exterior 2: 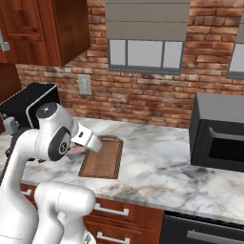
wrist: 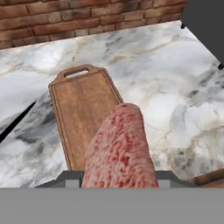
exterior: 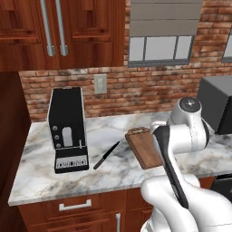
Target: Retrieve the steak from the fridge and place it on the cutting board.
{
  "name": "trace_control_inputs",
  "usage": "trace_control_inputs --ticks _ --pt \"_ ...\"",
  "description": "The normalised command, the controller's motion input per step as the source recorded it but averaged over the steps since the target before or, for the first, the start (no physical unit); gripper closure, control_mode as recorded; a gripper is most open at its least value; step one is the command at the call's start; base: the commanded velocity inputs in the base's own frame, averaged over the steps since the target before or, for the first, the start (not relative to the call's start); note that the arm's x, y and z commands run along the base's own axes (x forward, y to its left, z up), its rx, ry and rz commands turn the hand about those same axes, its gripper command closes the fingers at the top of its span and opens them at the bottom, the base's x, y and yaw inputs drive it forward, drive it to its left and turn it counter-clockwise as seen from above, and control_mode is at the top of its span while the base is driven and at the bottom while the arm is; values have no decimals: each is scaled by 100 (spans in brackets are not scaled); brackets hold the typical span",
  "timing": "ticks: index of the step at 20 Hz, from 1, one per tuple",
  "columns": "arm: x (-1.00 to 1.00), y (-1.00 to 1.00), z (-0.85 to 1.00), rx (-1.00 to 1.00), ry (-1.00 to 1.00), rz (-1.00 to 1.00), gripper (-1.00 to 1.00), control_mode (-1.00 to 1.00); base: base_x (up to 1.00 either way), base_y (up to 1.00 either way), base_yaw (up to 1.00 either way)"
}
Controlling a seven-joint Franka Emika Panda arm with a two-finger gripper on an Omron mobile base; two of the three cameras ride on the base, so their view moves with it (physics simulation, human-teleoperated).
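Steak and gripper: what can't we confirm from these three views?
- Gripper fingertips: in the hand view the fingers show on either side of the steak, but finger contact is unseen.
- Steak height over the cutting board: touching or apart cannot be told; the arm blocks it in both base views.
- Cutting board's near end: hidden by the arm in the left base view, by the steak in the hand view.
- Microwave: cut off by the right edge.

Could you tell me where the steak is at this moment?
The steak is held in the gripper, raised above the near end of the cutting board on the marble counter; in the right base view it peeks out beside the board's left edge.
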Motion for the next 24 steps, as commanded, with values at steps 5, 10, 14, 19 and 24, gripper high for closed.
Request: trace_control_inputs --ticks 5,10,14,19,24 --pt "41 -2 -49 0 0 0 100 -100 0 0 0" --pt "48 0 -49 0 0 0 100 -100 0 0 0" --pt "49 0 -44 0 0 0 100 -100 0 0 0" --pt "43 0 -40 0 0 0 100 -100 0 0 0" --pt "38 0 -40 0 0 0 100 -100 0 0 0"
